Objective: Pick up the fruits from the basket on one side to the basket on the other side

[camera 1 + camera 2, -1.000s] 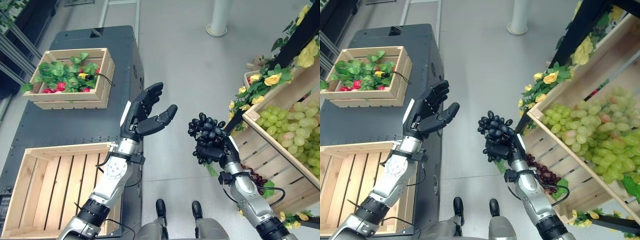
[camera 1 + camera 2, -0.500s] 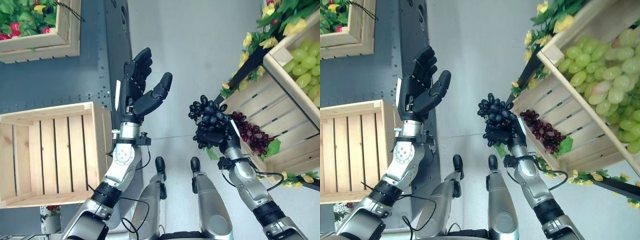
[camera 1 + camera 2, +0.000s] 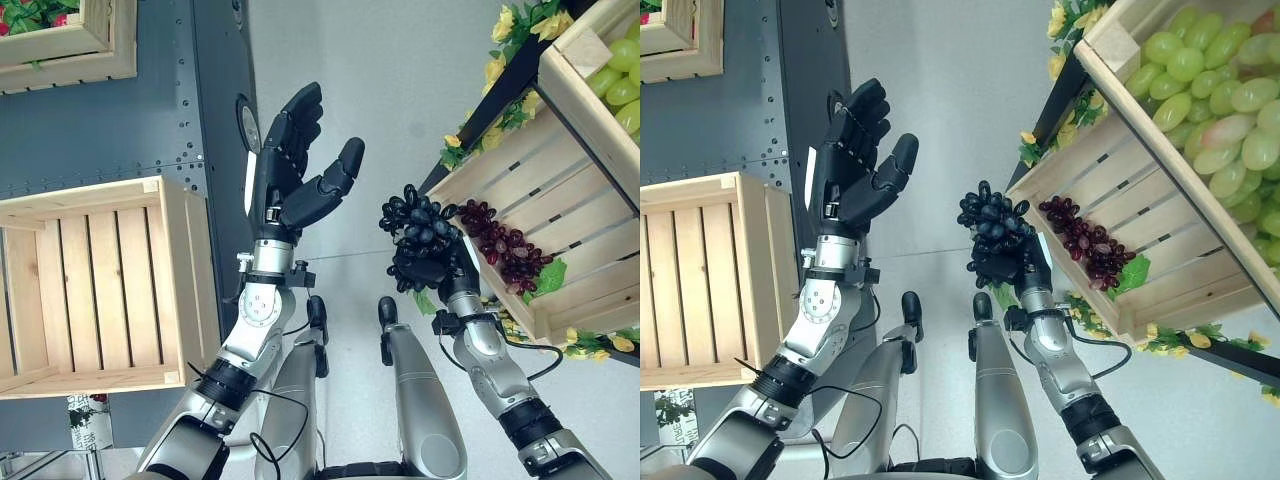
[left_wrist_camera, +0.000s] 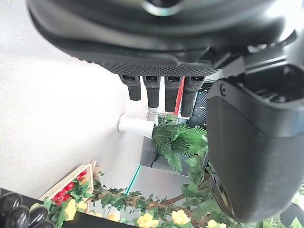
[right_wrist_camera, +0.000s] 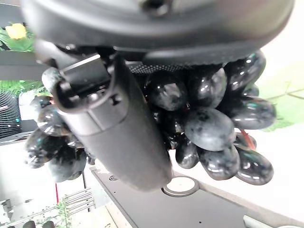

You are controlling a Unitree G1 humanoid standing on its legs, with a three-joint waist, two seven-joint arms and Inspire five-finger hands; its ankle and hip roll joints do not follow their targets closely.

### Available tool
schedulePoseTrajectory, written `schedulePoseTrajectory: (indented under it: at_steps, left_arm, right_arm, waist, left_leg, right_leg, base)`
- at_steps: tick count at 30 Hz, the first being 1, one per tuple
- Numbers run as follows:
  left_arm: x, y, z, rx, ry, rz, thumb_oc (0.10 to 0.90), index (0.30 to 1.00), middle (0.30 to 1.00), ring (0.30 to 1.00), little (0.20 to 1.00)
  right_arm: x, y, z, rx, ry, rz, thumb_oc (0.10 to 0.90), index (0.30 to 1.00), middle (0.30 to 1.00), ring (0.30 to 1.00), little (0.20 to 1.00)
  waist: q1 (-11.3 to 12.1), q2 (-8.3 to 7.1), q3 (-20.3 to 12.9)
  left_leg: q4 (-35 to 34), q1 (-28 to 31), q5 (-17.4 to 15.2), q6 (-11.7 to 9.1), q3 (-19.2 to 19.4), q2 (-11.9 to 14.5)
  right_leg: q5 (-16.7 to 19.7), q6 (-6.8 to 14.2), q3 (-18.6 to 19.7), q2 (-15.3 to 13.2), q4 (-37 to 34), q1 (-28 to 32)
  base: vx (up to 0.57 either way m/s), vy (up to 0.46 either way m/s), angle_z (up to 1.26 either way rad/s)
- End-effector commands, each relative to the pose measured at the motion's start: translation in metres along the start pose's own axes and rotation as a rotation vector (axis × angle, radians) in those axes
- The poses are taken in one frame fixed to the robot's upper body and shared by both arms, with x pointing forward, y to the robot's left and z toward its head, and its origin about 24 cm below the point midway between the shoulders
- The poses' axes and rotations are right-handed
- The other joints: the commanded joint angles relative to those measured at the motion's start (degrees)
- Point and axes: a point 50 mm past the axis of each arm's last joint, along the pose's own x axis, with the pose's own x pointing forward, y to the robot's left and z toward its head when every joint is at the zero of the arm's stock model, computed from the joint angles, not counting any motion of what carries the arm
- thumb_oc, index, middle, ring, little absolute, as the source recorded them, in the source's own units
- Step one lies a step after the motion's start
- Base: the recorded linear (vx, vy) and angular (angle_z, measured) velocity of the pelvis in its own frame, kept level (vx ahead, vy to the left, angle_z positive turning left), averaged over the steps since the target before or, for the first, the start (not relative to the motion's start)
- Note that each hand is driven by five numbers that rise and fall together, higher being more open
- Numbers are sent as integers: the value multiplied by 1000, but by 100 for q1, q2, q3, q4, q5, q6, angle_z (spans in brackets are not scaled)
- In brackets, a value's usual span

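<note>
A bunch of black grapes (image 3: 415,225) is held up in mid-air over the grey floor, with my right hand (image 3: 428,273) shut on it from below; the glossy grapes (image 5: 209,126) press against its palm and thumb. My left hand (image 3: 290,175) is raised just left of the bunch, palm towards it, fingers straight and open, holding nothing. An empty wooden crate (image 3: 85,285) sits on the dark table at the left. At the right a slanted wooden crate (image 3: 520,190) holds a red grape bunch (image 3: 500,245), and green grapes (image 3: 1220,100) fill the crate above it.
A second crate (image 3: 60,45) with leaves and red fruit stands at the far left on the dark table (image 3: 150,130). Yellow flowers and leaves (image 3: 500,40) trim the dark frame of the right-hand stand. Open grey floor lies between table and stand.
The camera has tilted further down, so the whole scene has shifted upwards. The right hand keeps the black grapes; the left hand stays open and has come down beside them.
</note>
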Motion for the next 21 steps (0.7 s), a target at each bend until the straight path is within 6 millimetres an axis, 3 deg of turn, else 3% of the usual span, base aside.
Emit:
schedulePoseTrajectory:
  at_steps: [1,7,13,21]
  left_arm:
    - [19,-22,48,-85,-311,-107,800,900,900,900,900]
    - [17,-17,44,-63,-277,-95,800,900,900,900,900]
    - [23,-6,42,23,-253,-67,800,900,900,900,900]
    - [26,12,37,129,-183,-54,800,900,900,900,900]
  right_arm:
    - [11,14,56,117,-329,21,400,300,300,300,300]
    - [16,0,52,174,-304,-40,400,300,300,300,300]
    - [32,-33,67,230,-347,-209,400,300,300,300,300]
    - [35,-71,71,238,-341,-364,400,300,300,300,300]
  waist:
    - [-9,-96,-74]
    - [63,-123,-74]
    - [145,-128,-74]
    - [200,-133,-74]
  left_leg:
    - [775,-146,-867,124,170,-449]
    - [849,-274,-883,111,179,-414]
    - [999,-434,-932,112,190,-394]
    - [1109,-518,-962,122,234,-364]
  right_leg:
    - [251,-265,-436,336,-421,327]
    - [220,-276,-485,346,-385,277]
    - [226,-276,-574,331,-275,141]
    - [232,-252,-648,287,-181,77]
  base:
    - [66,-46,8]
    - [70,-51,2]
    - [35,-48,3]
    - [13,-19,4]
